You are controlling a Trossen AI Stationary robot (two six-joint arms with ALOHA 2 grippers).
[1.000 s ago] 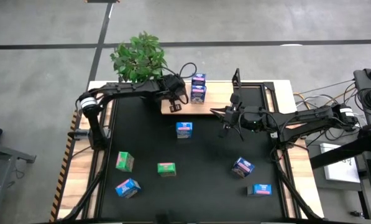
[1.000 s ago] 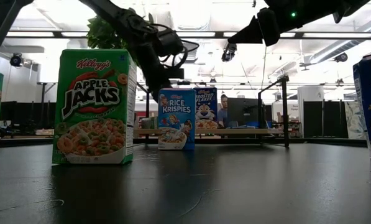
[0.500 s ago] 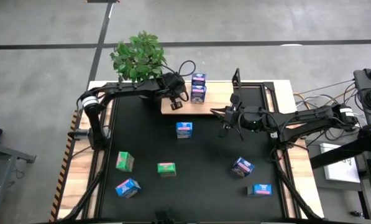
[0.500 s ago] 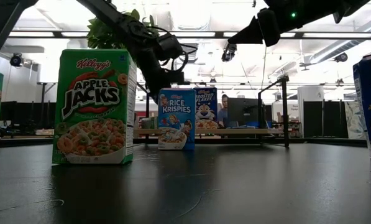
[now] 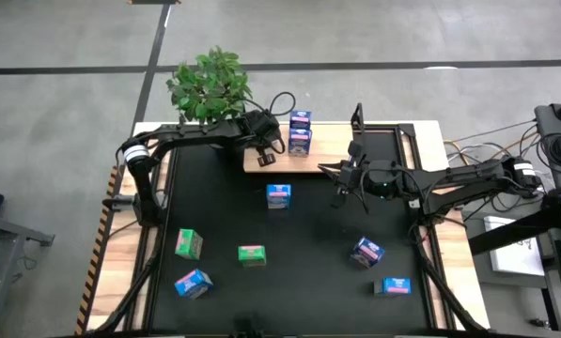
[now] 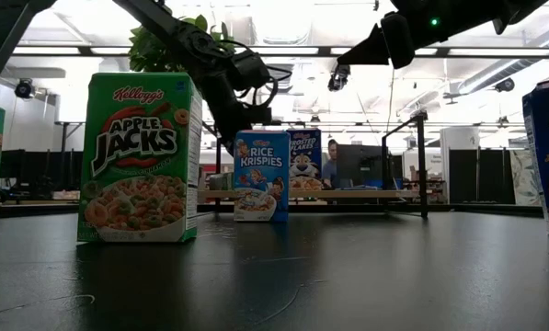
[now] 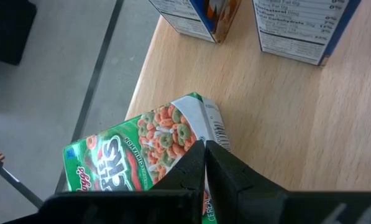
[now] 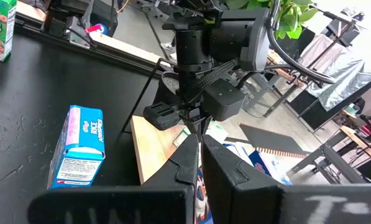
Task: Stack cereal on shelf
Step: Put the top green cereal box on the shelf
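Cereal cartons are split between the shelf (image 5: 327, 150) and the black mat (image 5: 299, 253). On the pale board, at the far edge of the table, two blue cartons (image 5: 300, 133) stand close together, seemingly one behind the other. A green carton (image 7: 154, 146) lies on the board's end; the left wrist view shows it flat on the wood with one end reaching the edge.

Left gripper (image 5: 259, 150) is over that end of the board. Its fingers look drawn nearly together right at the green carton; whether they pinch it I cannot tell.

Right gripper (image 5: 341, 192) hovers above the mat just in front of the board, fingers close together, nothing visible between them.

Still on the mat:
- Rice Krispies box (image 5: 278, 194), near the board
- two green cartons (image 5: 188, 244) (image 5: 252, 254)
- three blue cartons (image 5: 194, 283) (image 5: 366, 252) (image 5: 394, 286)

Judgement: about a third done. Three cartons are at the shelf, and one of those needs righting or seating; six remain to be carried over. The Rice Krispies box looks like the easiest next pick.
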